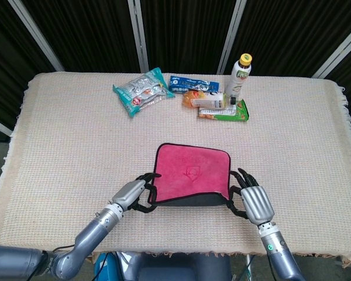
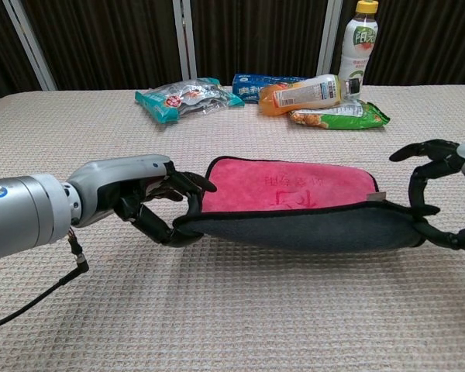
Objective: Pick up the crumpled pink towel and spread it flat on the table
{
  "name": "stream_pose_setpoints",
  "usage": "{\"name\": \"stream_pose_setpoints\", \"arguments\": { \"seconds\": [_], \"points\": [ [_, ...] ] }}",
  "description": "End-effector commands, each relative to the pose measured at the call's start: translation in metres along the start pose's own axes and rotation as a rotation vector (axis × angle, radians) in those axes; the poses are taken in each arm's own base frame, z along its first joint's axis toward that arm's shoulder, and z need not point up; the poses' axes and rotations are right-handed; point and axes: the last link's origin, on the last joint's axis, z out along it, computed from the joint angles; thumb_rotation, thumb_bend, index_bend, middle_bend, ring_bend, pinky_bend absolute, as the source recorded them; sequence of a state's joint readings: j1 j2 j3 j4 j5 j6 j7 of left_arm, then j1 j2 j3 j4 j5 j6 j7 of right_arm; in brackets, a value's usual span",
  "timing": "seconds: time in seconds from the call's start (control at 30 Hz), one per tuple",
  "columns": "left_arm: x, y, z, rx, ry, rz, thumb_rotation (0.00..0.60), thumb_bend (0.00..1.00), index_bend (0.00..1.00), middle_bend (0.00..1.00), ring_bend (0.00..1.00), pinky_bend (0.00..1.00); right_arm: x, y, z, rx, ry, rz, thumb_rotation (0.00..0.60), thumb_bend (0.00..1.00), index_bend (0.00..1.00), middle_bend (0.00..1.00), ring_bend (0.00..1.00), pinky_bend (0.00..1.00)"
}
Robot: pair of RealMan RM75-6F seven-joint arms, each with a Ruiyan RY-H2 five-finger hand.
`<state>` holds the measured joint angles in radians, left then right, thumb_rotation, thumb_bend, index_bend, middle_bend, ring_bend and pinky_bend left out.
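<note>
While the pink towel (image 1: pixel 192 174) lies mostly spread near the middle of the table (image 1: pixel 64 146), its near hem is lifted off the cloth, showing a dark grey underside in the chest view. The left hand (image 1: pixel 141 191) pinches the near left corner between thumb and fingers, and the right hand (image 1: pixel 248 198) pinches the near right corner the same way, its other fingers spread. Far hem and both far corners rest flat on the table, squared roughly to the table's edges.

Between the towel's near hem and the front edge runs a wide band of bare cloth. Wide bare cloth opens toward the left and right edges. Toward the back edge, well apart from the towel, sit a teal snack packet (image 1: pixel 142 91), a blue packet (image 1: pixel 190 82), an orange drink bottle lying on its side (image 1: pixel 203 99), a green packet (image 1: pixel 231 112) and an upright yellow-capped bottle (image 1: pixel 238 75).
</note>
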<state>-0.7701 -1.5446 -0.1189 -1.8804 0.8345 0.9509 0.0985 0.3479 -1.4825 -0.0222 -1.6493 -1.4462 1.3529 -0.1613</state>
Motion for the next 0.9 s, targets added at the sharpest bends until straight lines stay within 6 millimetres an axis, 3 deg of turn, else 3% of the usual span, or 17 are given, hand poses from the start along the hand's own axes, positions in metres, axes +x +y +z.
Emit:
{"name": "stream_pose_setpoints", "arguments": {
  "seconds": [0.03, 0.13, 0.3, 0.4, 0.57, 0.9],
  "points": [
    [-0.004, -0.003, 0.001, 0.005, -0.02, 0.004, 0.6, 0.37, 0.59, 0.04, 0.0, 0.03, -0.003, 0.001, -0.001, -0.001, -0.01, 0.003, 0.6, 0.39, 0.62, 0.17, 0.07, 0.16],
    [-0.005, -0.005, 0.001, 0.009, -0.042, 0.014, 0.6, 0.31, 0.54, 0.01, 0.0, 0.03, -0.005, 0.002, -0.002, -0.001, -0.028, 0.0, 0.6, 0.39, 0.51, 0.13, 0.05, 0.14],
    [-0.005, -0.009, 0.0, 0.02, -0.109, 0.035, 0.6, 0.21, 0.43, 0.0, 0.0, 0.02, -0.008, 0.004, -0.005, -0.004, -0.083, 0.0, 0.6, 0.38, 0.14, 0.01, 0.0, 0.09],
    [-0.003, -0.011, 0.0, 0.022, -0.129, 0.046, 0.6, 0.15, 0.35, 0.0, 0.0, 0.01, -0.009, 0.004, -0.007, -0.007, -0.097, 0.004, 0.6, 0.32, 0.04, 0.0, 0.0, 0.07],
    [0.005, -0.012, -0.005, 0.018, -0.142, 0.033, 0.6, 0.1, 0.18, 0.0, 0.0, 0.0, -0.005, 0.003, -0.011, -0.013, -0.109, 0.017, 0.6, 0.29, 0.0, 0.0, 0.0, 0.04],
    [0.036, -0.019, -0.023, -0.001, -0.049, 0.038, 0.6, 0.15, 0.13, 0.0, 0.0, 0.0, 0.012, 0.007, -0.017, -0.033, -0.064, 0.031, 0.6, 0.29, 0.0, 0.0, 0.0, 0.04]
  ]
}}
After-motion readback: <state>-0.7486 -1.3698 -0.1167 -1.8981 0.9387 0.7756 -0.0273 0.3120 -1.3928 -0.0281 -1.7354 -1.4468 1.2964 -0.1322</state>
